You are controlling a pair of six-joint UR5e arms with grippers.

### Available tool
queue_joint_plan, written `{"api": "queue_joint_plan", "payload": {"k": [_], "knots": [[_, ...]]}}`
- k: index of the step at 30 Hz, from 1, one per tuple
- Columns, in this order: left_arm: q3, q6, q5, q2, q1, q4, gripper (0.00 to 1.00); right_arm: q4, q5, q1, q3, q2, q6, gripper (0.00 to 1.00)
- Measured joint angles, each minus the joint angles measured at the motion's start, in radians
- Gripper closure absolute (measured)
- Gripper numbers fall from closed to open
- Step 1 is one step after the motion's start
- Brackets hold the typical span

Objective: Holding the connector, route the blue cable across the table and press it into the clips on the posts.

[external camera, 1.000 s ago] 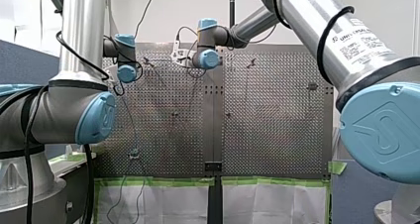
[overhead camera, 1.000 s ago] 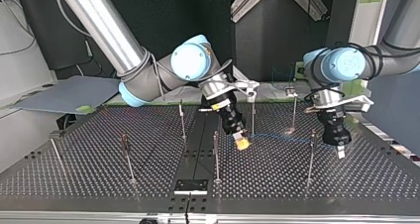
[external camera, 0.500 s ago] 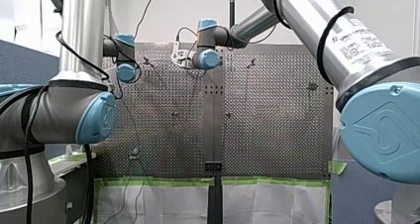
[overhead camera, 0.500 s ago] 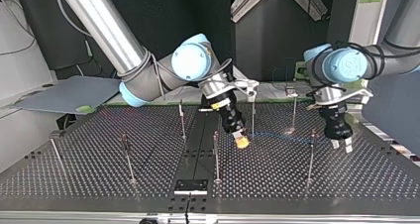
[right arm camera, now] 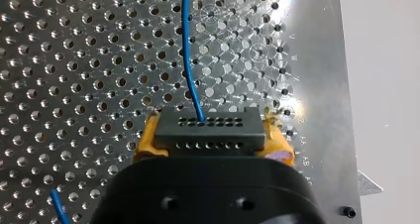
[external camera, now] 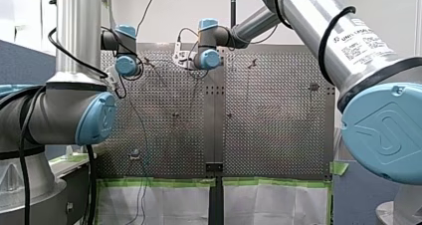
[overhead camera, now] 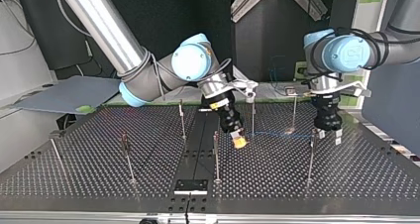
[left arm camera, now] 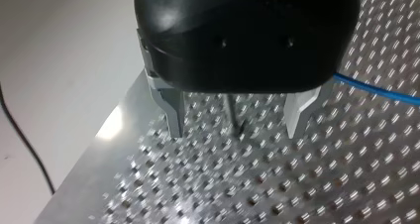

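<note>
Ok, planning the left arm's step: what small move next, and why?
Probably lower my left pincer toward the blue cable and grip it. It is open and empty, a post shows between its fingers, the cable runs just beside them, and my right pincer holds the connector.

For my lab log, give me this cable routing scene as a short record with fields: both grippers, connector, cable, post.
right gripper: shut on connector, yellow pads
left gripper: open, holding nothing
blue cable: leaves the connector, runs over the table past the left gripper
post: shows between the left gripper's fingers
</note>
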Motion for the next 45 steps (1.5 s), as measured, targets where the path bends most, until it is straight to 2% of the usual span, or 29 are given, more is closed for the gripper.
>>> {"api": "queue_joint_plan", "payload": {"k": [12,20,25,30,33,38,45], "knots": [[-0.064,-0.007,0.032,0.113,-0.014,-0.113,0.00,0.012,0.009,0.000,0.000,-0.001,0.000,1.00],[-0.090,-0.008,0.080,0.188,-0.031,-0.188,0.00,0.022,0.010,0.000,0.000,0.000,-0.001,1.00],[-0.093,0.021,0.099,0.228,-0.050,-0.231,0.00,0.025,0.017,-0.001,0.000,0.000,-0.001,1.00],[-0.093,0.059,0.104,0.241,-0.058,-0.264,0.00,0.027,0.018,-0.002,0.000,0.000,-0.001,1.00],[-0.093,0.084,0.110,0.244,-0.068,-0.265,0.00,0.027,0.019,-0.005,0.000,-0.001,-0.001,1.00],[-0.092,0.129,0.127,0.239,-0.094,-0.231,0.00,0.029,0.019,-0.008,0.000,0.000,-0.001,1.00],[-0.082,0.185,0.127,0.196,-0.125,-0.176,0.00,0.029,0.019,-0.010,0.000,0.000,-0.001,1.00]]}}
